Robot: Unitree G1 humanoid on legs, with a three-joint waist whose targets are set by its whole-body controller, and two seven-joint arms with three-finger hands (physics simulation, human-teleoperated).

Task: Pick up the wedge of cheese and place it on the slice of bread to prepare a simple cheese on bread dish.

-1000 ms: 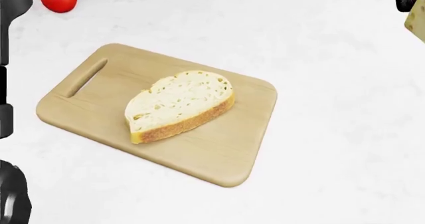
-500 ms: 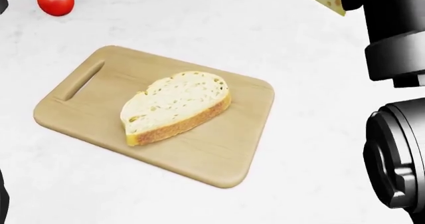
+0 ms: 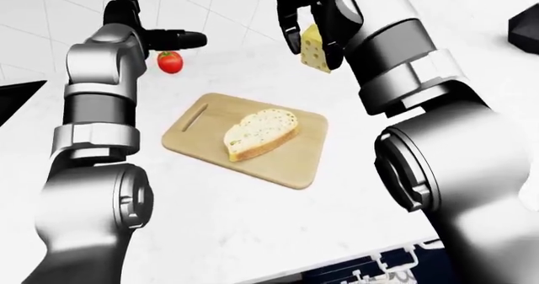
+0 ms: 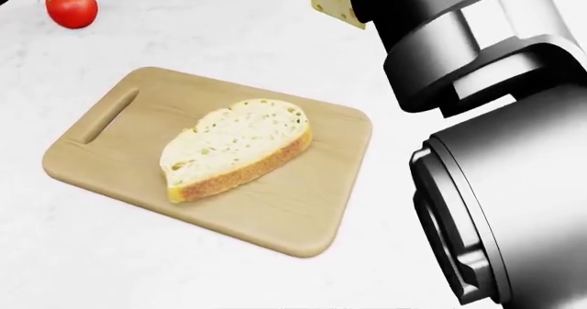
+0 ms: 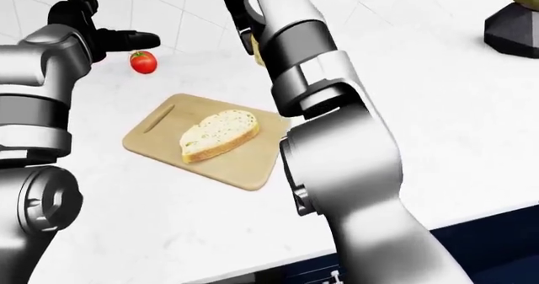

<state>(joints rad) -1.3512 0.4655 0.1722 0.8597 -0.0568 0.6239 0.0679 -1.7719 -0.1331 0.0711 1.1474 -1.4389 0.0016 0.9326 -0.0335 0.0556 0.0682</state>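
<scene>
1. Left-eye view shows the carry step, as I judge it: the right hand has its dark fingers closed round the wedge of cheese, held in the air beyond the far right corner of the cutting board, clear of the slice of bread.
2. Next move, as a judgement: bring the wedge nearer and to the left until it hangs over the crumb, lower it flat, then release.
3. Left hand hovers far left near the tomato, fingers extended and empty.
4. Cheese: pale yellow, hole-pitted, tapering to a lower point; probably firm and apt to tip if set down on that point.
5. Bread: oval slice lying flat, porous white crumb, golden-brown crust along its near edge.
6. Board: light wood, rounded corners, slot handle at its left end; it lies on a white, faintly mottled counter.
7. Robot arms: smooth grey shells with black joints.
</scene>
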